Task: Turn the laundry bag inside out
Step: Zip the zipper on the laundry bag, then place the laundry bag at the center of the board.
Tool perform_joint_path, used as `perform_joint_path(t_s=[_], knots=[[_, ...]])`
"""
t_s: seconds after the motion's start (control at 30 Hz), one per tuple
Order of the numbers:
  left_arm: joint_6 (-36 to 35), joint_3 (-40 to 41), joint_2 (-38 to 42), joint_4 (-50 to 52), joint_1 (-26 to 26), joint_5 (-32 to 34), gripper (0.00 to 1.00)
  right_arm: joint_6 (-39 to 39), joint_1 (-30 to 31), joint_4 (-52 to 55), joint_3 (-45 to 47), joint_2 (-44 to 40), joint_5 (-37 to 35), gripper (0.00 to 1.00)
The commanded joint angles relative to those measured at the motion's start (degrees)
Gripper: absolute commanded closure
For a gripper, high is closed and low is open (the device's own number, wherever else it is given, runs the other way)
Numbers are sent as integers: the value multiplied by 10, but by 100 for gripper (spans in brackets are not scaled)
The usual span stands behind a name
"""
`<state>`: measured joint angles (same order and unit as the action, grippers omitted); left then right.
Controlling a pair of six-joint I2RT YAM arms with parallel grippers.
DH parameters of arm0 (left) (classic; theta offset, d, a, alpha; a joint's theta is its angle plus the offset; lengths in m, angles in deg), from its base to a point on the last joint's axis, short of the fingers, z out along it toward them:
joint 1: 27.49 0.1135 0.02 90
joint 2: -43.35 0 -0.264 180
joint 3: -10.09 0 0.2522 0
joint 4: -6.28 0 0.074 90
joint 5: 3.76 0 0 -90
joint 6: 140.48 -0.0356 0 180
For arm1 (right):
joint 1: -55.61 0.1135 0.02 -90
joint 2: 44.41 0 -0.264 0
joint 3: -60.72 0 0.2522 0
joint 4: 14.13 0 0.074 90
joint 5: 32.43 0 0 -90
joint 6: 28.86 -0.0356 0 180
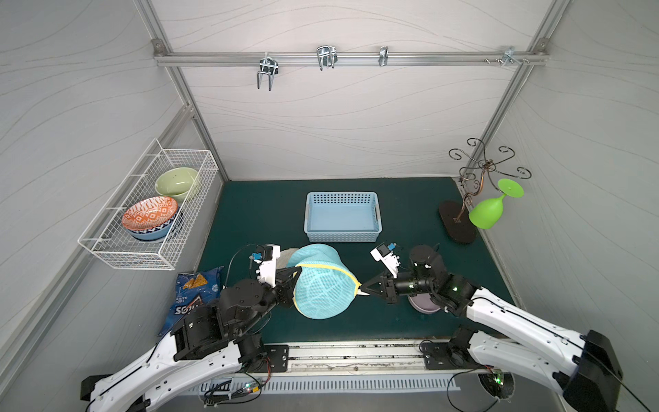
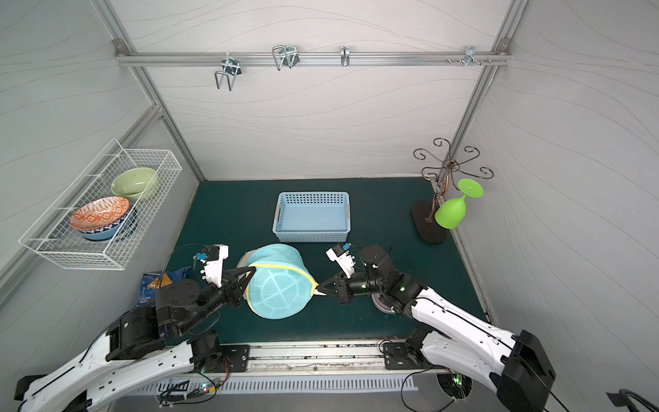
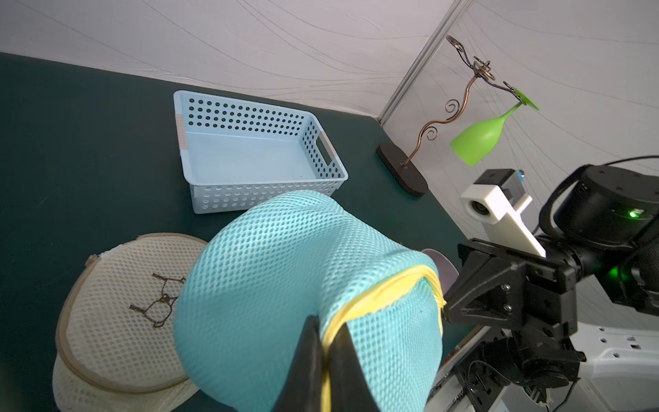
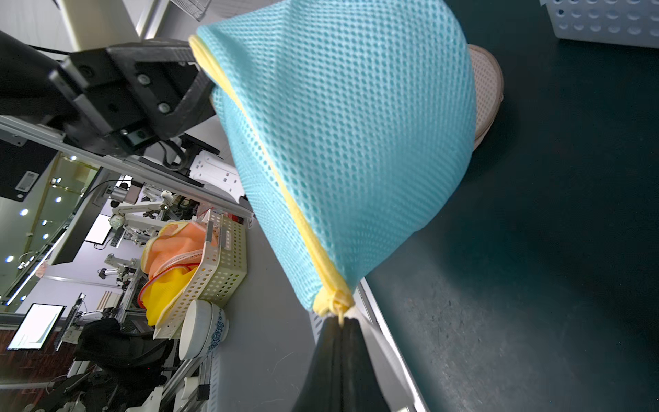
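My left end effector [image 3: 326, 333] clamped on laundry bag [image 1: 322, 285] yellow rim [image 3: 374, 303]; right end effector [image 4: 340, 321] pinched tight on rim's corner. Cream mesh pouch [image 1: 283, 259], left of frame centre, partly hidden behind bag.

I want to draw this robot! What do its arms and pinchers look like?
The left arm and right arm have smooth white shells and chunky black joints. The left gripper and right gripper are black, with pointed triangular fingers. Each wrist carries a white camera block with a small blue plug and a thin black cable. A green light glows on the right arm.
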<state>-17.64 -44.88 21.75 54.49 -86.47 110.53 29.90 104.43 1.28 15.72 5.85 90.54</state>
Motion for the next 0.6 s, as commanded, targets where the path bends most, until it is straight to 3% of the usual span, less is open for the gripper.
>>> perform_joint_path(t_s=[0.0, 0.17, 0.37, 0.57], knots=[[1, 15, 30, -111, 11, 133, 100, -49, 1, 61, 55, -36, -35, 100], [20, 70, 13, -194, 22, 147, 100, -72, 41, 50, 76, -46, -57, 100], [78, 78, -136, -246, 110, -97, 100, 5, 55, 152, -4, -47, -147, 100], [105, 87, -233, -246, 117, -117, 100, 34, -9, 182, -62, 43, -140, 100]])
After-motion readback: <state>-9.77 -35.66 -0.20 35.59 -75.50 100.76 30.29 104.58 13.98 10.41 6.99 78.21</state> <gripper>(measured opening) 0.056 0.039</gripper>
